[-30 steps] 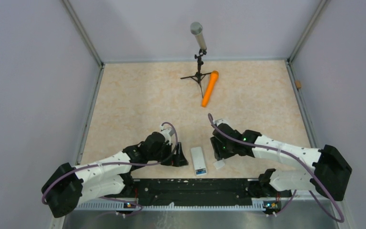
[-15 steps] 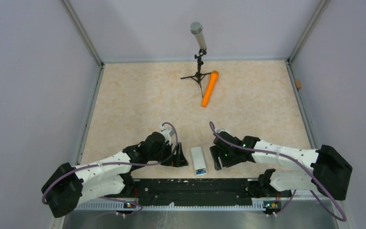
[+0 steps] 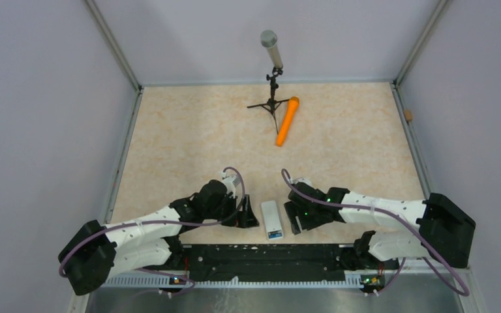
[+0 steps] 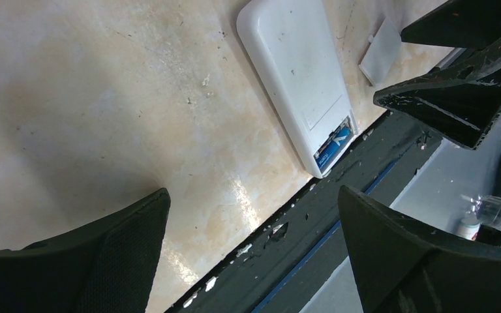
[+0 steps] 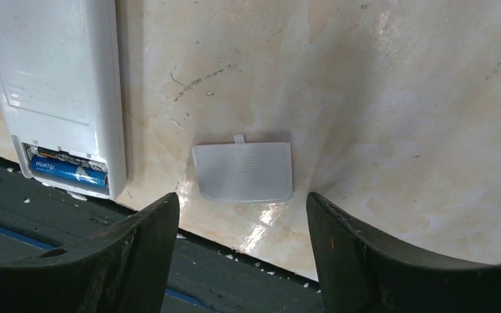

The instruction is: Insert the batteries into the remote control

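Observation:
The remote control [image 3: 271, 218] lies back up near the table's front edge, between my two grippers. Its battery bay at the near end is uncovered, and a blue-banded battery [image 5: 68, 171] lies in it; a second one behind it shows only as a sliver. The loose grey bay cover [image 5: 244, 171] rests flat on the table just right of the remote control [image 5: 52, 85]. My right gripper [image 5: 241, 199] hangs open right over that cover, touching nothing. My left gripper [image 4: 253, 195] stands wide open and empty left of the remote control [image 4: 297, 78].
A black rail [image 3: 267, 254] runs along the near table edge, close under both grippers. A grey microphone on a black tripod [image 3: 271, 65] stands and a long orange cylinder [image 3: 287, 121] lies at the back. Walls close in on the sides.
My right gripper has slid toward the near edge until it covers the grey cover in the top view, and its jaws have spread wider. The left arm and the remote control have stayed put.

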Robot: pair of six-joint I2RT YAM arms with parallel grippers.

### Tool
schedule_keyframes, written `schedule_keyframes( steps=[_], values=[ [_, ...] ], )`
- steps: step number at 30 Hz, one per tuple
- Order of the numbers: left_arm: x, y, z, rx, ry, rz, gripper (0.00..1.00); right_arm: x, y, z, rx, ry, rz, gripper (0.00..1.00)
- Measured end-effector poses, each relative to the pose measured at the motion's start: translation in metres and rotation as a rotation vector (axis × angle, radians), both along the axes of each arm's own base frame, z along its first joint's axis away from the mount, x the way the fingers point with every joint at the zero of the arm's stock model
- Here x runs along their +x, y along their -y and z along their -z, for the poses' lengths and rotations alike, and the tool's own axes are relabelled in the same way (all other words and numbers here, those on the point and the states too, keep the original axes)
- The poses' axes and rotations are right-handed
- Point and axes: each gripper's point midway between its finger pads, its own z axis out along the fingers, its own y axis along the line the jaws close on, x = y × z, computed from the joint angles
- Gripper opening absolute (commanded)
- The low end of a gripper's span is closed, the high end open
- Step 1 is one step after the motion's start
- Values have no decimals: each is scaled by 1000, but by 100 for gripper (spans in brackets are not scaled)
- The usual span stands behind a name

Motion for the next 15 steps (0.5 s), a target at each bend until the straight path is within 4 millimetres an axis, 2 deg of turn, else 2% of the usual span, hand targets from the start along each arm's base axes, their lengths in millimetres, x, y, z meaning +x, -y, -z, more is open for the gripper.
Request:
schedule_keyframes(
  steps=[15],
  values=[
    [0,2,0,-9,-2,8,99,6,-4,1,-26,38,-53,63]
  ],
)
